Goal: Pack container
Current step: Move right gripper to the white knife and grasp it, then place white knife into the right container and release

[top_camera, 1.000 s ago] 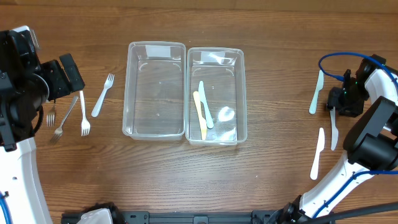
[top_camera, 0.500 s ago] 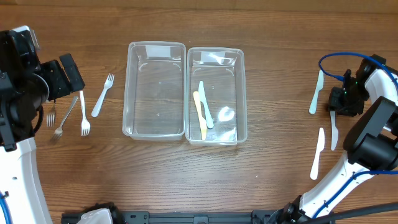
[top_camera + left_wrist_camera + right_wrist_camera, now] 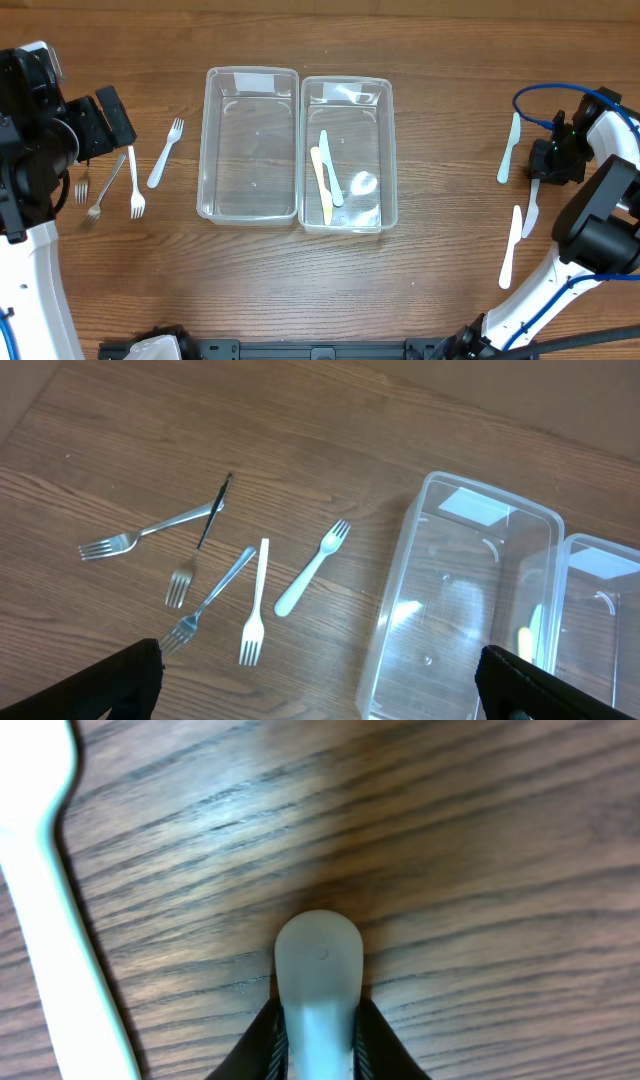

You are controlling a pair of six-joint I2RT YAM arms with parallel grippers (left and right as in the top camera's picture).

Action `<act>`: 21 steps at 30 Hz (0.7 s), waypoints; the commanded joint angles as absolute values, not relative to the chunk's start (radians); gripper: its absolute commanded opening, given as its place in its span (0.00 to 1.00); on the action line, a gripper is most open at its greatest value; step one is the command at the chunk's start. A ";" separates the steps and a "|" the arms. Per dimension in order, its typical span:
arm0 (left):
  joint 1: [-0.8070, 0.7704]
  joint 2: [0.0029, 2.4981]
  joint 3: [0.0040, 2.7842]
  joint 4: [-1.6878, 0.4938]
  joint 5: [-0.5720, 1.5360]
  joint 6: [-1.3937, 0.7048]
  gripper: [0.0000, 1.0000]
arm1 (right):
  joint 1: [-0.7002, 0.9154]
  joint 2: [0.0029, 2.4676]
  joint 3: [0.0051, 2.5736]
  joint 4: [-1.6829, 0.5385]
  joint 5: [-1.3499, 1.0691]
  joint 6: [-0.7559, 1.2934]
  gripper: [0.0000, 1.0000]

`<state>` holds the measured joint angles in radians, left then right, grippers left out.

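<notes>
Two clear plastic containers stand side by side at the table's middle: the left one (image 3: 250, 145) is empty, the right one (image 3: 347, 153) holds pale plastic knives (image 3: 327, 170). My right gripper (image 3: 543, 172) is at the far right, shut on the handle of a white plastic knife (image 3: 318, 975); the knife's blade (image 3: 530, 212) hangs below it in the overhead view. Another white knife (image 3: 50, 910) lies beside it. My left gripper (image 3: 318, 685) is open and empty, above the forks (image 3: 255, 600) left of the containers.
Several plastic and metal forks (image 3: 132, 182) lie at the left. One more white knife lies at the right near my right arm. A blue cable (image 3: 545, 95) loops above the right gripper.
The knife in my right gripper has swung a little, its blade now tilted toward the left. The left arm has not moved.
</notes>
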<state>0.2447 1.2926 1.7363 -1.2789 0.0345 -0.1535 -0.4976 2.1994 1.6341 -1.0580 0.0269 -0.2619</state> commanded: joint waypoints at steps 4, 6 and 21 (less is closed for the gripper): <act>0.252 1.293 1.750 -1.274 0.053 -0.138 1.00 | -0.498 2.241 1.649 -1.066 0.002 -0.231 0.04; 0.252 1.293 1.750 -1.274 0.053 -0.138 1.00 | -0.498 2.231 1.672 -1.086 0.000 -0.227 0.04; 0.252 1.293 1.750 -1.258 0.053 -0.135 1.00 | -0.334 1.879 2.003 -1.313 -0.027 0.043 0.04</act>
